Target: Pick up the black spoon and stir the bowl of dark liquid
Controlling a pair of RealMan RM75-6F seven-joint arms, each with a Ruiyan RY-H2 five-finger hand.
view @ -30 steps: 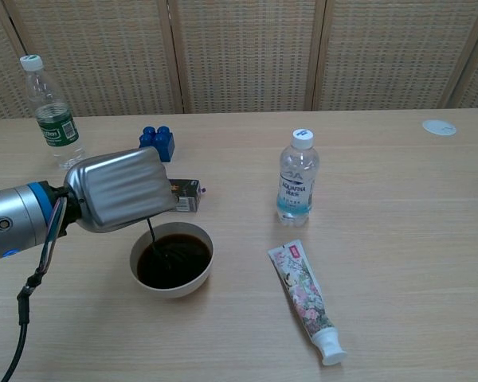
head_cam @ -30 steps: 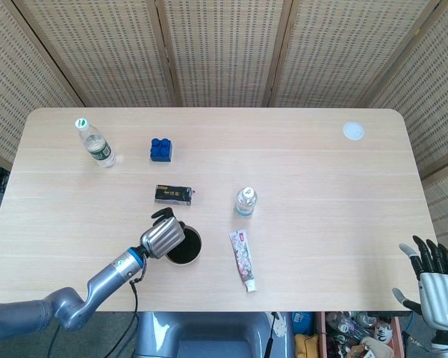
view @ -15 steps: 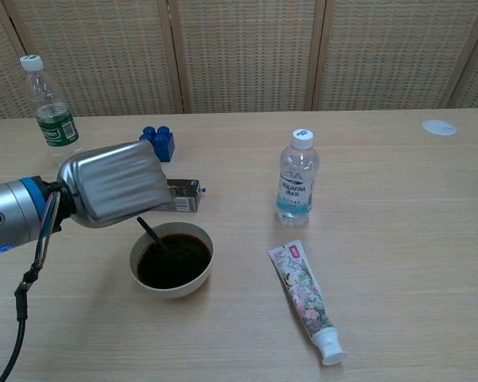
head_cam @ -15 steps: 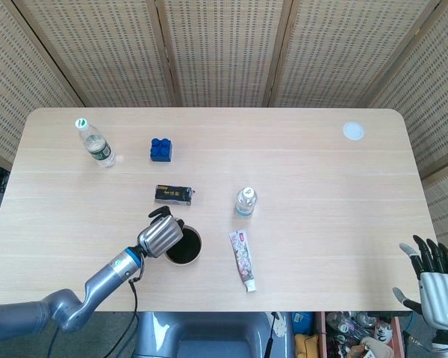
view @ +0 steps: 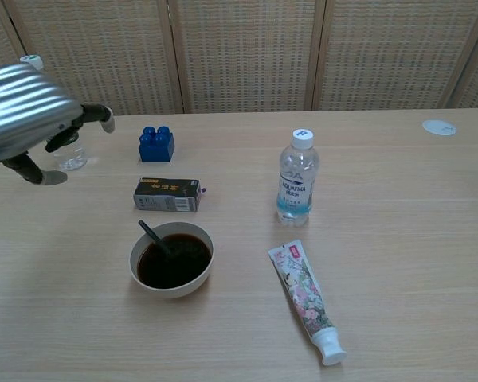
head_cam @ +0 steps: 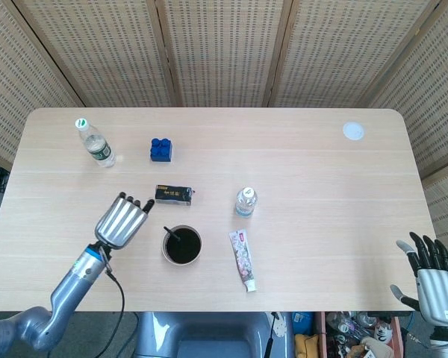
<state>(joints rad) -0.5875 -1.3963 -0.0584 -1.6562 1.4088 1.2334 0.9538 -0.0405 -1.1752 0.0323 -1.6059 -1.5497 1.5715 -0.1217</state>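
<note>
While the black spoon [view: 153, 236] leans in the bowl [view: 171, 263] of dark liquid [view: 175, 261], handle tilted up toward the rim's far left side, nothing holds it. That bowl sits near the table's [head_cam: 321, 186] front edge, just in front of a small dark box [view: 166, 194] lying flat. To the bowl's left, apart from it, the left hand [head_cam: 122, 220] hovers above the table with fingers spread and nothing in them; in the chest view it fills the upper left corner. Right of the bowl lies a toothpaste tube [view: 307, 300], cap toward the front edge, and behind that stands a clear water bottle [view: 296, 178]. Farther back are a blue block [view: 157, 144] and a green-labelled bottle [head_cam: 95, 143]. A white disc [head_cam: 353, 131], possibly a lid, rests near the far right corner. The right hand [head_cam: 430, 272] shows off the table's front right corner, fingers apart and empty
</note>
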